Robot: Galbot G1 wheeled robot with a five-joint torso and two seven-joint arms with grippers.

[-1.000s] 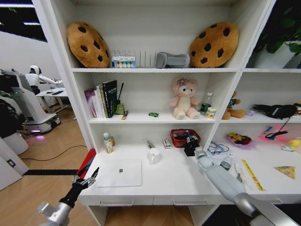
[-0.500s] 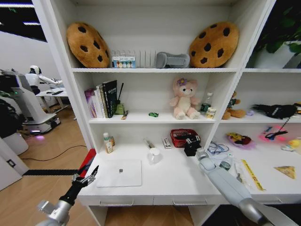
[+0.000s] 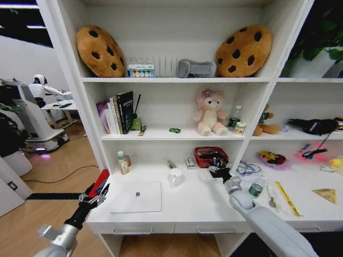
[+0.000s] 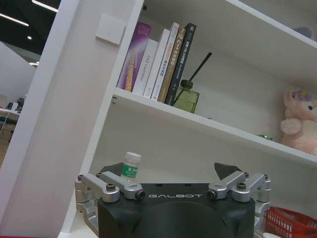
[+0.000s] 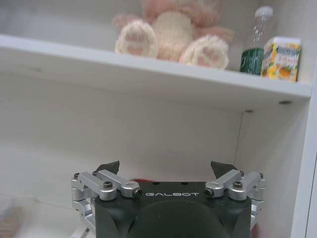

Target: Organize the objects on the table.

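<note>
The slim silver laptop (image 3: 135,196) lies flat at the left of the white table (image 3: 198,206). My left gripper (image 3: 95,199) hangs open just off the table's left front corner, beside the laptop; the left wrist view shows its open fingers (image 4: 171,168) with nothing in them. My right gripper (image 3: 218,171) is open and empty, just in front of a red basket (image 3: 206,157) that holds pens (image 3: 216,160). Its fingers (image 5: 165,167) stand apart. A tiny green toy car (image 3: 174,130) sits on the shelf above. A yellow wedge (image 3: 325,194) lies at the far right.
A white cup (image 3: 176,176) and a small bottle (image 3: 124,162) stand behind the laptop. A green-capped bottle (image 3: 256,188), cables and a yellow ruler (image 3: 288,198) lie right of my right arm. Books (image 3: 119,112), a pink plush (image 3: 210,112) and cookie cushions fill the shelves.
My right gripper has drawn back from over the red basket toward me, uncovering the pens in it. The left gripper has slid a little to the left.
</note>
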